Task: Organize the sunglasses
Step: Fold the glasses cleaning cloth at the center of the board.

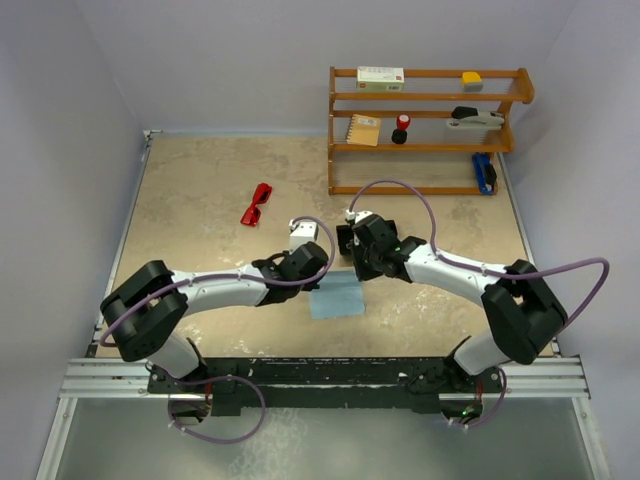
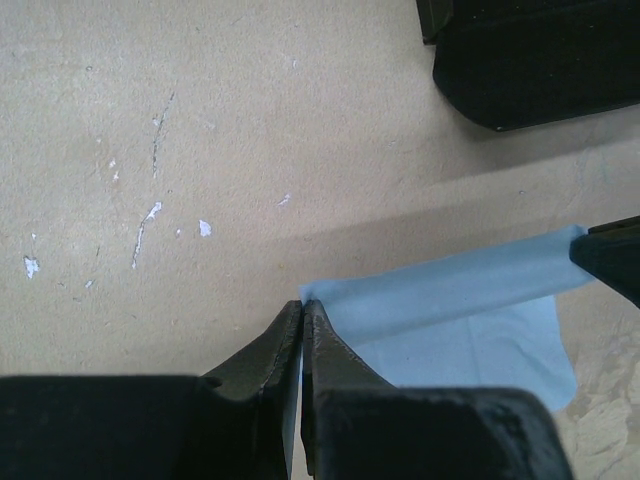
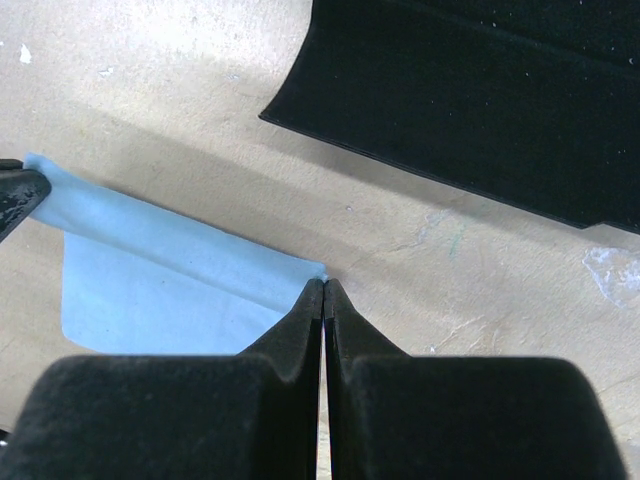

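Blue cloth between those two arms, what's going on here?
Both arms are handling the blue cloth: the left pincer and the right pincer are each shut on a corner, with one edge stretched between them. The red sunglasses lie untouched on the table farther back left, and a black case sits near the right pincer.

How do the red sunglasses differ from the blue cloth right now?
The sunglasses are red; the cloth is light blue. The sunglasses lie untouched; the cloth is pinched at two corners by the left tool and the right tool. Both rest at least partly on the table.
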